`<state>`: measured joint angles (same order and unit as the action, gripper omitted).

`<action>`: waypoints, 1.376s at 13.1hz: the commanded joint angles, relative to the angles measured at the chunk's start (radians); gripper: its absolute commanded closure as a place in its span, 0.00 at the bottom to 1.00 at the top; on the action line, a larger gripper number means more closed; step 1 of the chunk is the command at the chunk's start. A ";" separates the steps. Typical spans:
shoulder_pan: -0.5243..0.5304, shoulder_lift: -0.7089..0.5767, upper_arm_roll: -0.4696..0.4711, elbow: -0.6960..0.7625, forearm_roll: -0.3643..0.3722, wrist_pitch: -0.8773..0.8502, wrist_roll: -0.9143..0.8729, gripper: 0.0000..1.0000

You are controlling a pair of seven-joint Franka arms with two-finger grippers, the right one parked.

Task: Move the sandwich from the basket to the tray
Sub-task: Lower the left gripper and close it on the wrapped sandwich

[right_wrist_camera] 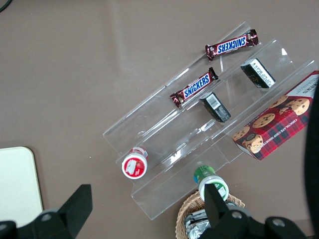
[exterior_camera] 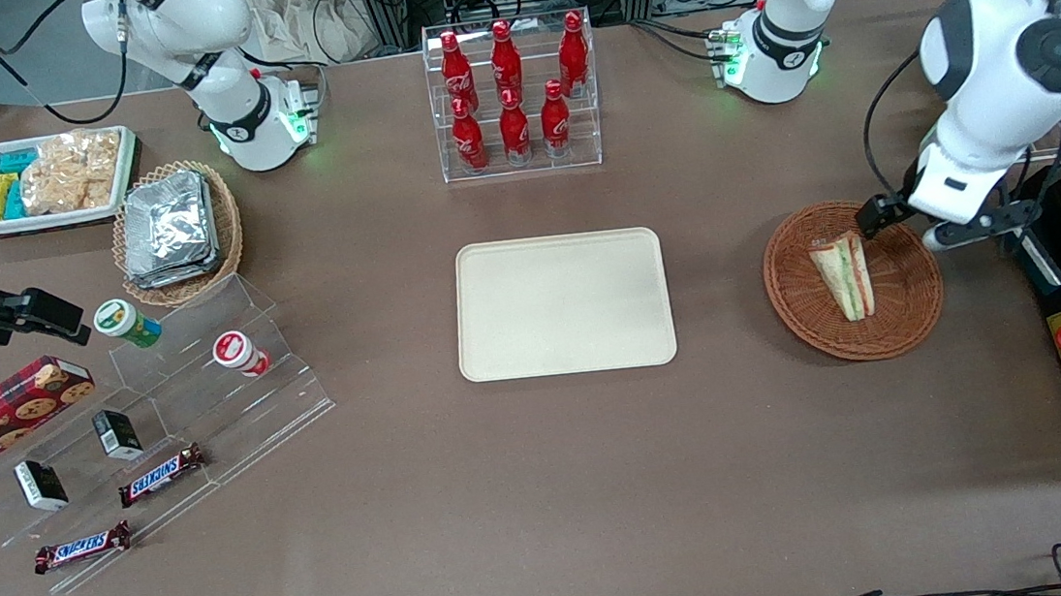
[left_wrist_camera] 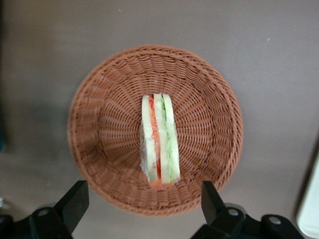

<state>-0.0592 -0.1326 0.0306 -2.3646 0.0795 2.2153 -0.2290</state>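
Front view shows 1 wrapped sandwich (exterior_camera: 845, 277) lying alone in a round reddish-brown basket (exterior_camera: 799, 306) toward the working arm's end of the brown table (exterior_camera: 551, 510), with the cream tray (exterior_camera: 562, 305) well apart from it at the table's middle. Left wrist view looks straight down on the sandwich, its white bread and red and green layers on edge. The gripper (left_wrist_camera: 144, 204) hovers above the basket rim, its 2 fingers (left_wrist_camera: 75, 199) spread wide and holding nothing.

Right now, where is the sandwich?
The sandwich sits on its edge in the middle of the reddish-brown basket, toward the working arm's end of the table. The open claw hovers above the basket's rim.
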 commanded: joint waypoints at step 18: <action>-0.004 0.297 0.003 -0.127 0.014 0.429 0.100 0.77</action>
<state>-0.0625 0.1831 0.0302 -2.4793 0.0807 2.6334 -0.1770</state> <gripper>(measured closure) 0.128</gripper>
